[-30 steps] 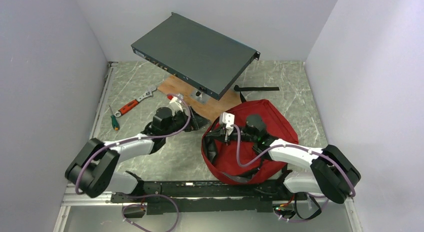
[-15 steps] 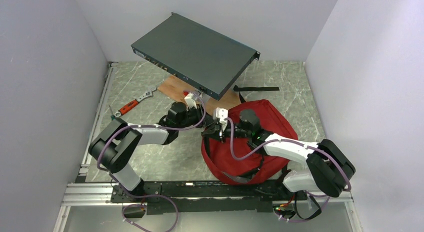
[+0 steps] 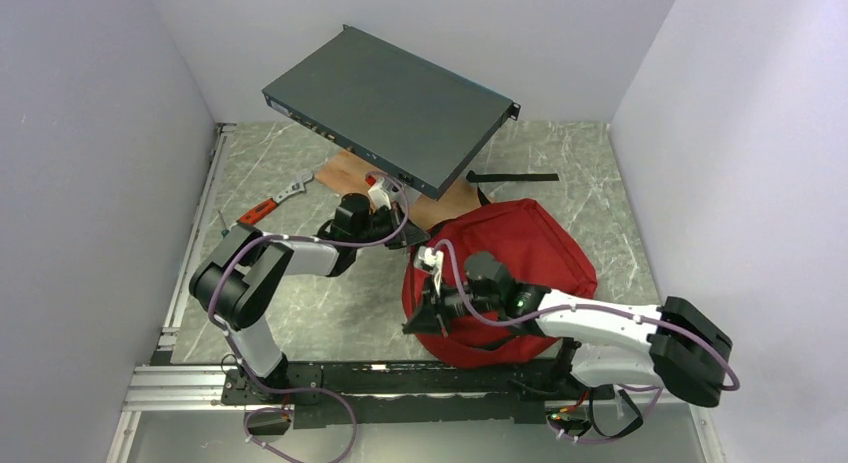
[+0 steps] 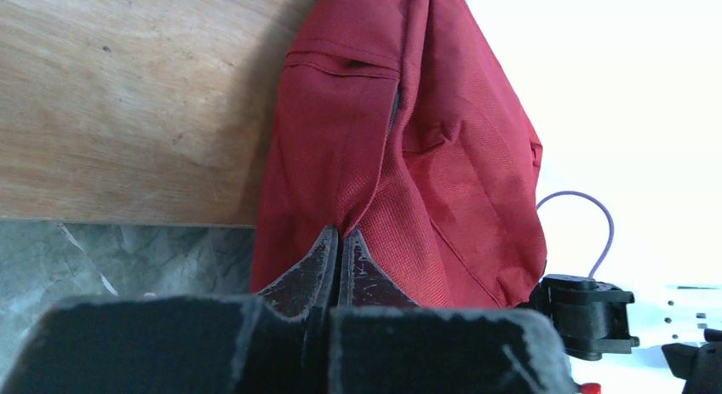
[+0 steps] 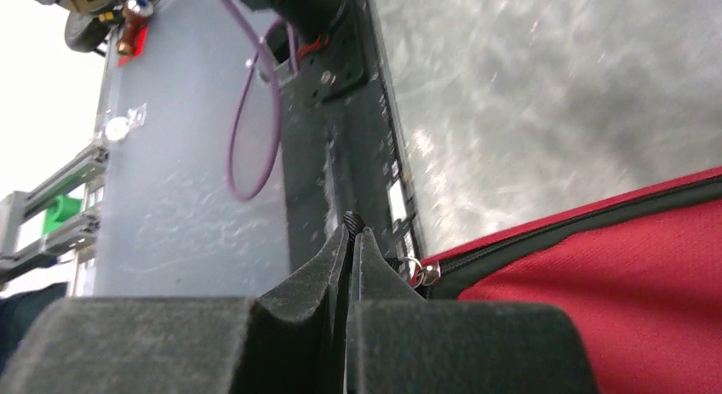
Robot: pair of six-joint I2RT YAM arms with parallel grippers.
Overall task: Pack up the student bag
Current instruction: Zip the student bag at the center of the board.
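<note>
Up top: the bag (image 3: 535, 245) lies slumped on the table (image 3: 335, 313), right of centre and in front of the right arm's base. The left gripper (image 3: 408, 239) is in at the bag's far-left edge, right on the fabric. The right gripper (image 3: 418, 321) is down at its near-left edge, with the forearm stretched across the red cloth. At the back, a grey box (image 3: 390, 103) sits over a wooden board (image 3: 345, 171). A wrench (image 3: 268, 209) lies to the left and a black strap (image 3: 515, 176) behind the bag.

Left wrist now: the left gripper (image 4: 340, 234) has its fingers (image 4: 368, 279) pressed together, and a fold of the bag (image 4: 426, 156) is pinched right at the tips. The red cloth rises away from the pinch. Behind it are the board (image 4: 128, 88) and a strip of table (image 4: 102, 258).

Right wrist: the right gripper (image 5: 352, 228) is also tight together, with a small dark tab (image 5: 352, 219) nipped between the tips. A metal ring (image 5: 419, 271) sits just beside the fingers at the end of the black zip (image 5: 579, 219). The bag (image 5: 613, 313) fills the lower right corner. Beyond it are blurred table (image 5: 528, 96), a black rail (image 5: 332, 156) and a loop of purple cable (image 5: 234, 147).
</note>
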